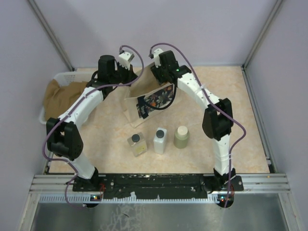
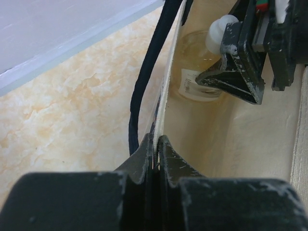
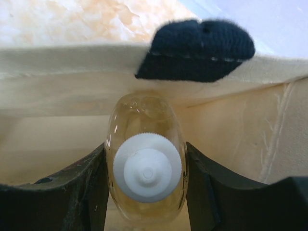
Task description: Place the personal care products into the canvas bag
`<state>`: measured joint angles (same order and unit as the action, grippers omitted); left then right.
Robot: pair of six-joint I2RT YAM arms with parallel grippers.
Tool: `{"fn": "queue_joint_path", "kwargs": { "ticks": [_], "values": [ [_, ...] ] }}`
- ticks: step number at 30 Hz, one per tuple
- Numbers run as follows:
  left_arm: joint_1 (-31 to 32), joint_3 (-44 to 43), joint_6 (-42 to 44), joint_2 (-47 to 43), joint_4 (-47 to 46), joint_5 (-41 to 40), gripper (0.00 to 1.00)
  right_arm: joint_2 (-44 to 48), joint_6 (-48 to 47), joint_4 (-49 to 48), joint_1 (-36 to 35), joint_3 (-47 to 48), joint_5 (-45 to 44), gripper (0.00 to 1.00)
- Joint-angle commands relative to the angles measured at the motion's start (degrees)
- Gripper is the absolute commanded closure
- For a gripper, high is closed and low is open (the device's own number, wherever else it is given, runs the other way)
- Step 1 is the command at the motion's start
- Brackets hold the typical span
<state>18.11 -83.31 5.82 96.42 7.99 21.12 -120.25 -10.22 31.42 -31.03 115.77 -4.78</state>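
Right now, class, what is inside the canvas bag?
The amber bottle with white cap, gripped by the right claw, is inside the canvas bag. The bag's bottom is hidden.

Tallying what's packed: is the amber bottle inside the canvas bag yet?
Inside, but not released: the amber bottle sits clamped in the right gripper, with the canvas bag fabric walls around it.

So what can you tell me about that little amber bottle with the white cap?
It is a small, clear, plastic-looking bottle of amber liquid, oval in section, with a white ribbed screw cap and a pale label on one side. The right gripper clamps it by its sides, with the cap towards the wrist camera and the body pointing into the open mouth of the beige canvas bag. Whether it touches the fabric cannot be told.
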Motion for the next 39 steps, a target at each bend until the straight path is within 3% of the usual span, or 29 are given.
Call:
{"fn": "queue_joint_path", "kwargs": {
  "ticks": [1, 6, 15, 17, 19, 21, 24, 25, 30, 39],
  "values": [
    [-0.4, 0.3, 0.0, -2.3, -2.8, -0.2, 1.0, 3.6, -2.9, -10.3, 0.5, -0.2, -3.3, 1.0],
    [-0.4, 0.4, 0.0, -2.3, -2.5, -0.4, 1.0, 3.1, -0.4, -11.8, 3.8, -2.6, 1.2, 1.0],
    [-0.4, 0.5, 0.1, -2.0, -2.2, -1.1, 1.0, 3.7, -0.4, -13.0, 6.5, -6.1, 1.1, 0.99],
    [-0.4, 0.6, 0.0, -2.0, -2.2, -1.2, 1.0, 3.7, -0.8, -12.6, 6.7, -6.1, 1.0, 0.9],
    [-0.4, 0.7, -0.1, -2.0, -2.3, -1.1, 1.0, 3.8, -0.9, -12.5, 6.8, -6.3, 1.6, 0.74],
    [-0.4, 0.8, -0.2, -2.0, -2.4, -1.1, 1.0, 4.3, -0.9, -12.9, 6.8, -6.8, 2.5, 0.52],
    [-0.4, 0.7, -0.3, -2.0, -2.4, -1.0, 1.0, 5.5, -0.5, -13.4, 6.7, -7.4, 3.8, 0.08],
    [-0.4, 0.7, -0.3, -1.9, -2.5, -0.9, 1.0, 6.0, -0.4, -13.6, 6.7, -7.6, 4.1, 0.02],
    [-0.4, 0.5, -0.4, -1.8, -2.5, -0.5, 1.0, 7.5, -1.2, -12.7, 6.1, -6.4, 3.9, 0.01],
    [-0.4, 0.5, -0.7, -1.3, -2.5, -0.4, 1.0, 16.5, -2.9, -7.3, 1.9, -4.5, -5.0, 0.01]
  ]
}}
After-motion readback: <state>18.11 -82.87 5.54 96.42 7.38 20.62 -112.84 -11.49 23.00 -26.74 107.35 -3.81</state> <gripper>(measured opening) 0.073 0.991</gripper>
